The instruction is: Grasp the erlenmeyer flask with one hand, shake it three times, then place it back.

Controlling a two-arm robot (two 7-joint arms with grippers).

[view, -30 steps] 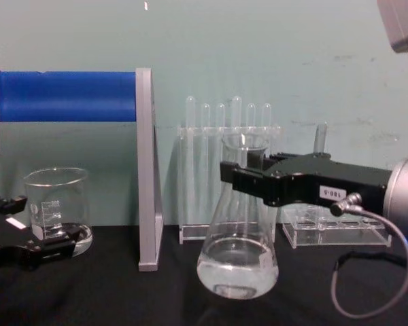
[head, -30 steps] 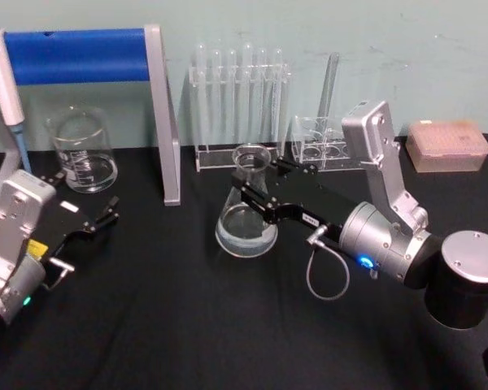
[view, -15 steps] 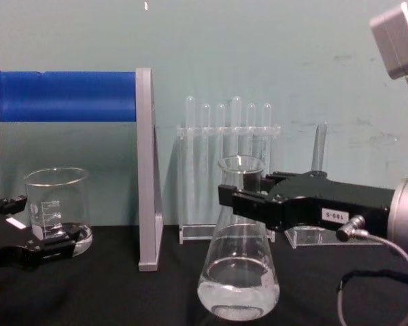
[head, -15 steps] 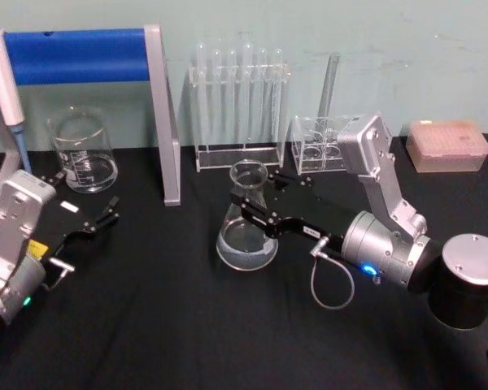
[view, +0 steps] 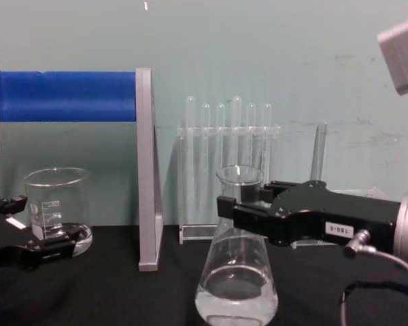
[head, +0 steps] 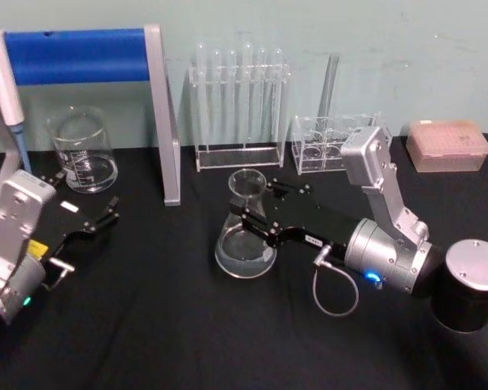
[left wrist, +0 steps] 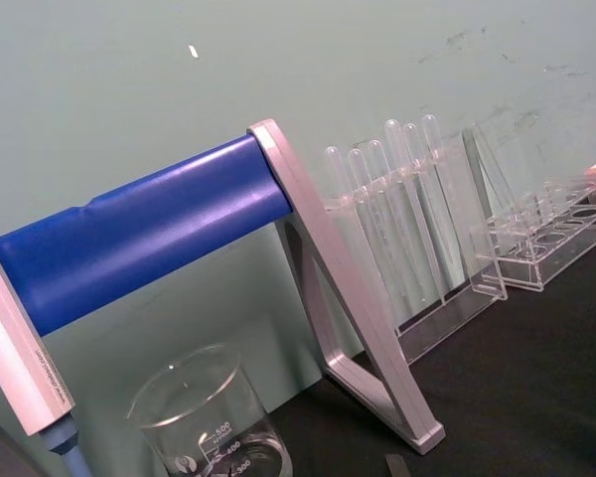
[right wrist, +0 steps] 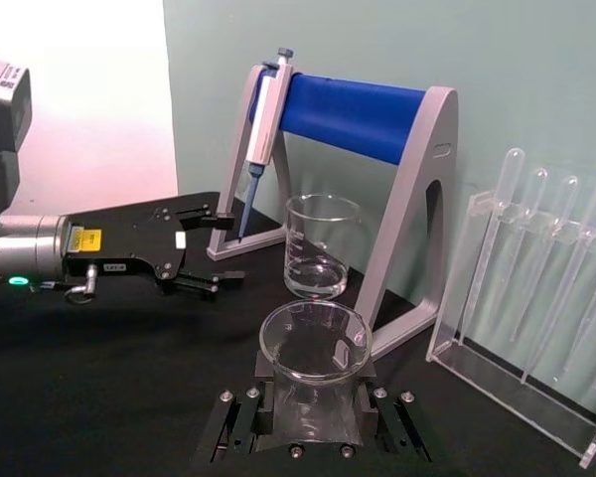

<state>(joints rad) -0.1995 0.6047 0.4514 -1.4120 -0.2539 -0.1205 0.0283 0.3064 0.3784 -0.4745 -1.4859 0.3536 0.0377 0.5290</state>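
Right gripper (head: 249, 213): reaches in from the right side of the table, its black fingers clamped on either side of the flask's narrow neck, just under the flared rim (from the wrist camera you look straight down into the mouth, a finger on each side).
Gripper label (view: 338, 230): small white tag on the black body, reading 180-5.
Erlenmeyer flask (head: 246, 244): upright near the middle of the table, in front of the tall tube rack and a little to the right of the stand's grey leg; its wide base shows against the black surface, though I cannot tell whether it actually touches.
Liquid (view: 236, 292): clear, lying shallow in the bottom of the flask.
Left gripper (head: 107, 214): parked low at the left side of the table, fingers spread apart with nothing between them, well apart from the flask.
Beaker (head: 83, 154): at the back left, beside the left gripper's tips, with a little clear liquid in it.
Pipette stand (head: 81, 55): blue bar on grey legs along the back left, a pipette (head: 4, 81) hanging at its far end.
Tube rack (head: 240, 106): clear, against the wall, holding a row of thin upright tubes.
Second rack (head: 329, 145): lower, clear, to the right of the first.
Tip box (head: 449, 146): pinkish, at the back right corner.
Table (head: 163, 325): black all over.
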